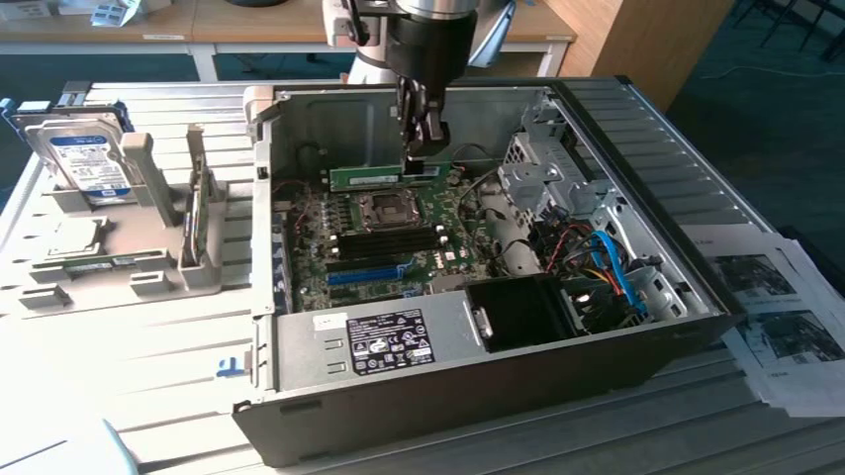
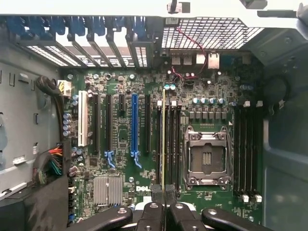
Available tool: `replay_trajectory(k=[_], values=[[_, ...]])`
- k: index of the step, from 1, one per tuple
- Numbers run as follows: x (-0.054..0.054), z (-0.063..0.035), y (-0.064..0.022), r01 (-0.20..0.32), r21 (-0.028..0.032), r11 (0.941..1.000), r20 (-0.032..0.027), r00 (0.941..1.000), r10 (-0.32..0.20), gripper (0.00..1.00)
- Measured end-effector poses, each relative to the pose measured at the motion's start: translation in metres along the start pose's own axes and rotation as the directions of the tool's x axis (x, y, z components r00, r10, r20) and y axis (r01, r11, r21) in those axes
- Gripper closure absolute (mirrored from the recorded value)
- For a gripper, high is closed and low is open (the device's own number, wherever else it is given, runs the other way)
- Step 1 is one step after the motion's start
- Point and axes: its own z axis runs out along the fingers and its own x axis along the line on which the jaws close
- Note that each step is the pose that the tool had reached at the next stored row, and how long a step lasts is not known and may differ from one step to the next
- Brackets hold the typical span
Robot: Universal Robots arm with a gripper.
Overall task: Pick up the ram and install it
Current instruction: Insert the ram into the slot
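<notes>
- Claw (image 2: 164, 195): clenched on one end of the ram (image 2: 163, 139).
- Ram: hangs above the motherboard (image 2: 144, 185), just beside the processor socket (image 2: 206, 156), long axis parallel to the black slots (image 2: 173, 144), apparently not yet seated.

Black hand (image 1: 425, 146) with bolted dark linkages beneath a silver wrist (image 1: 436, 8).

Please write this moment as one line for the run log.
claw: shut on ram stick | ram stick: held over motherboard, parallel to its slots | place: inside open computer case
</notes>
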Motion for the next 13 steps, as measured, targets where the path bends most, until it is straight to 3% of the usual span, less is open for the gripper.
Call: replay_trajectory(k=[13], values=[[0.000, 0.0150, -0.0001, 0.000, -0.0001, 1.0000, 0.0000, 1.0000, 0.000, 0.88]])
